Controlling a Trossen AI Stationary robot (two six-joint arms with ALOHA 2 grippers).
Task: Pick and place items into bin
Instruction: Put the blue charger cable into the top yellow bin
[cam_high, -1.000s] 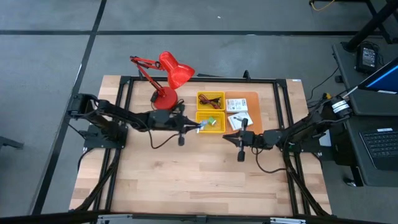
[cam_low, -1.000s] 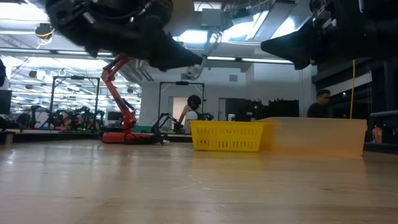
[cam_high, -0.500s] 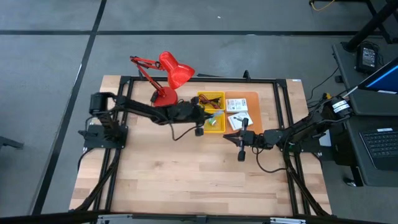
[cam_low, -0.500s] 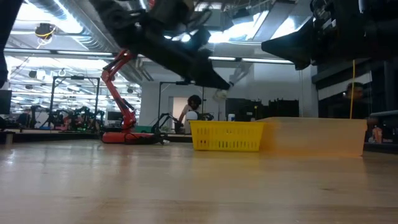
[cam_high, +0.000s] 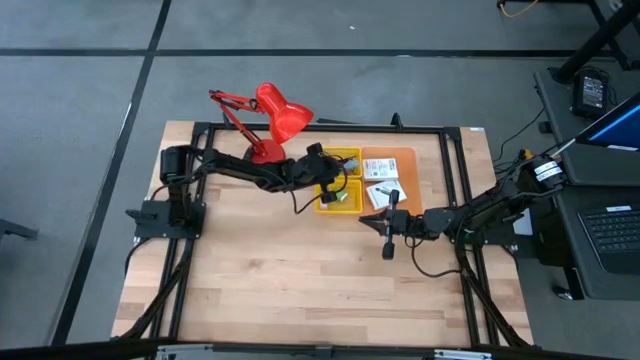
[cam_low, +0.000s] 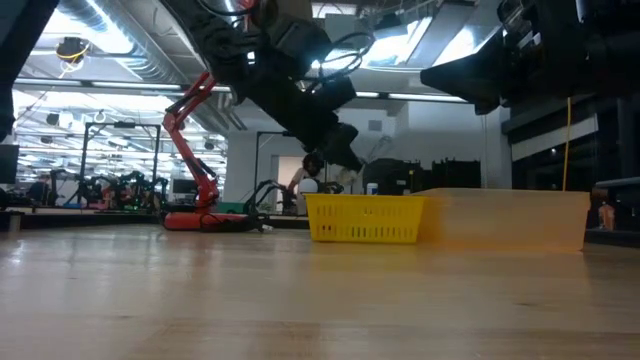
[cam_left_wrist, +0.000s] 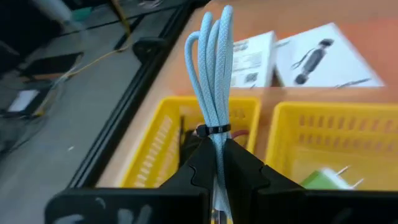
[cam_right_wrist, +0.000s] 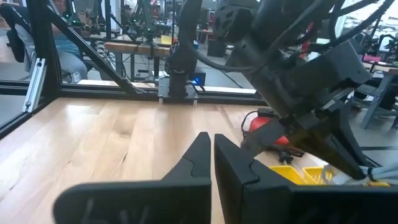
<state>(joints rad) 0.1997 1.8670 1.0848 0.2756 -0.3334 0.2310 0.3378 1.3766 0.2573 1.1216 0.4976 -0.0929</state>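
Left gripper (cam_left_wrist: 214, 155), since a second ago swung over yellow slotted plastic bin (cam_left_wrist: 186, 134), pinching bundled pale-blue braided cord (cam_left_wrist: 214, 74); we judge release next

a red desk lamp (cam_high: 268, 125) stands at the far edge of the wooden table (cam_high: 300, 290), its shade tilted out over the boards. beyond the table, a laptop (cam_high: 612, 225) sits on a dark side desk. in the low view a person (cam_low: 312, 180) shows far behind.

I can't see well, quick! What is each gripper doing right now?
Left gripper: closed on a bundled light blue cord, above the yellow bins.
Right gripper: closed, holding nothing, waiting over the table.
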